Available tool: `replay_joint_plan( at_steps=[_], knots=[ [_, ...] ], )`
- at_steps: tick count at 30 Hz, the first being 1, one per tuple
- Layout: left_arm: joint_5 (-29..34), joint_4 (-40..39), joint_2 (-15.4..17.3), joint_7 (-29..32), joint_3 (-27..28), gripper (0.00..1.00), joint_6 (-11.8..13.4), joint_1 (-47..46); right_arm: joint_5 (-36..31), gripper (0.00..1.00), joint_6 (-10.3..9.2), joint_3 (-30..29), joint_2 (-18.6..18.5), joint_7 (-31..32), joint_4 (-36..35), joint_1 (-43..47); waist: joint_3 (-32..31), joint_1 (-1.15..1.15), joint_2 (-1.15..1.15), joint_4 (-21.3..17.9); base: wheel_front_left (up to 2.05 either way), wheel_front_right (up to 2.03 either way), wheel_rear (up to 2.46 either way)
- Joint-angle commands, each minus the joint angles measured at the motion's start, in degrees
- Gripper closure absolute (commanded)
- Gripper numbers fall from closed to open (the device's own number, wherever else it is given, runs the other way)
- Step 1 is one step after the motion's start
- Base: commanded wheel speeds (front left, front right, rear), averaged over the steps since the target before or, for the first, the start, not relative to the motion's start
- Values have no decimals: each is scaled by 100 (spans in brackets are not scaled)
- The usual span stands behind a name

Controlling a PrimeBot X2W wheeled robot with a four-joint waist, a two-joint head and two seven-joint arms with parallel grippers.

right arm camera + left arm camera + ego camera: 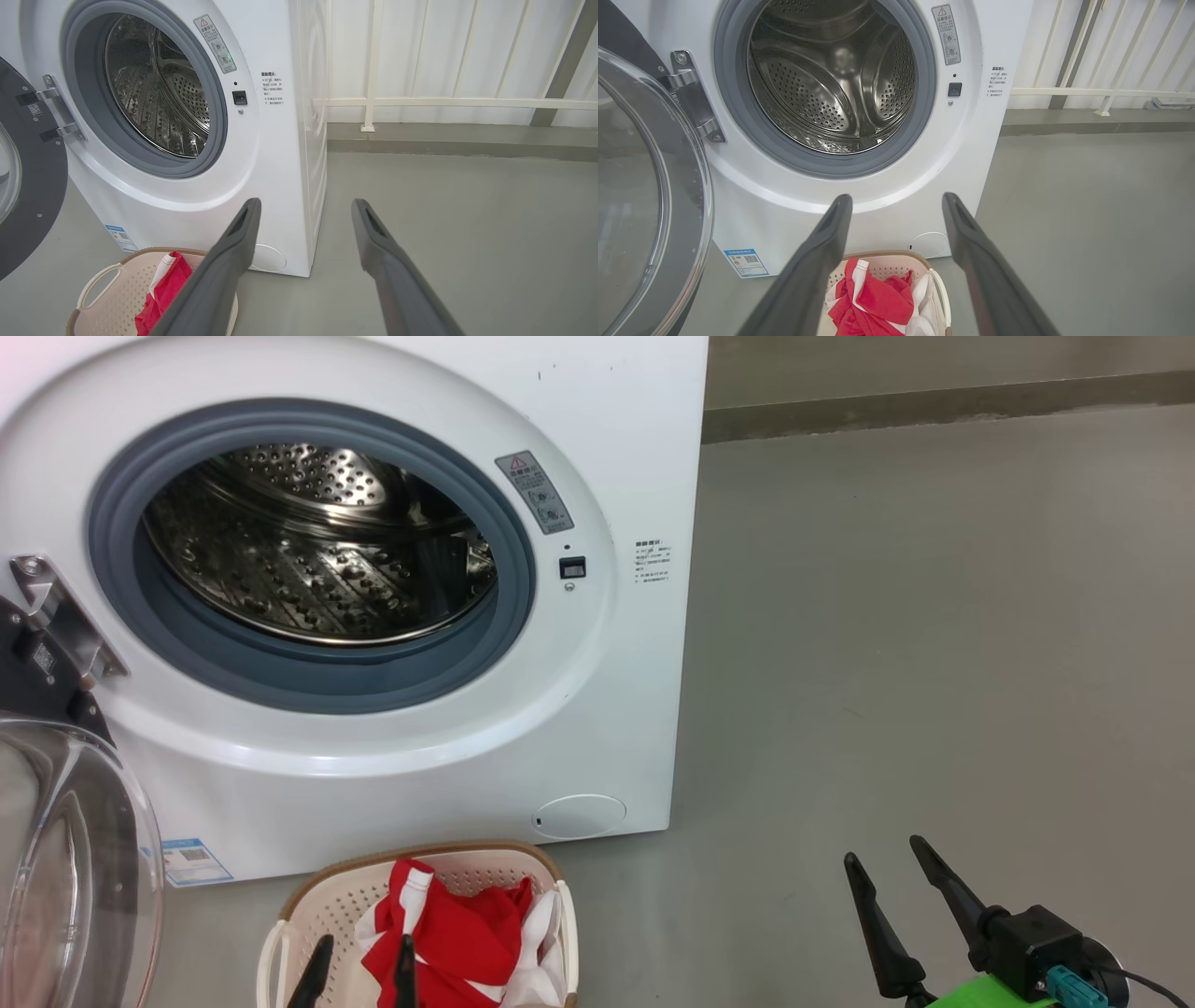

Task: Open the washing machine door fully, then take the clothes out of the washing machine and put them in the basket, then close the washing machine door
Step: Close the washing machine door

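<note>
Two grippers stand wide and empty. Head view: left gripper [364, 947] over the bright red-and-white clothes [457, 924] in the small cream perforated basket [345, 905] at 6 o'clock; right gripper [882, 851] at 4 o'clock. Left wrist view: round black-rimmed glass door [689, 196] open at 9 o'clock of the white washing machine [784, 219]. Right wrist view: basket [107, 289] near the door's path; the closing swing may clip it.

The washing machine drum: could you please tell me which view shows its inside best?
The left wrist view: it faces the drum nearly head-on, paddles and holes clear. The head view shows it at an angle; the right wrist view, more obliquely.
</note>
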Motion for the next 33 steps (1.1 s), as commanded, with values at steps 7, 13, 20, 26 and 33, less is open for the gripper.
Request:
replay_joint_plan(
  at_steps=[7,13,20,26,33],
  knots=[
    [-16,-105,48,-33,124,0,73,-128,-91,0,35,98,-42,-9,-185,-57,-1,0,0,2,-9,9,0],
    [-36,-100,55,-42,91,0,80,-144,-96,0,35,90,-42,0,-192,-64,2,0,0,13,-83,83,0],
    [-49,-123,79,-72,49,0,80,-165,-81,0,35,89,-42,18,-201,-72,8,0,0,22,-159,159,0],
    [-59,-123,96,-86,35,0,103,-199,-78,0,35,82,-42,25,-195,-82,10,0,0,28,-107,107,0],
    [-83,-123,103,-98,25,0,144,-211,-67,0,35,88,-42,18,-184,-82,5,0,0,29,-23,23,0]
  ],
)
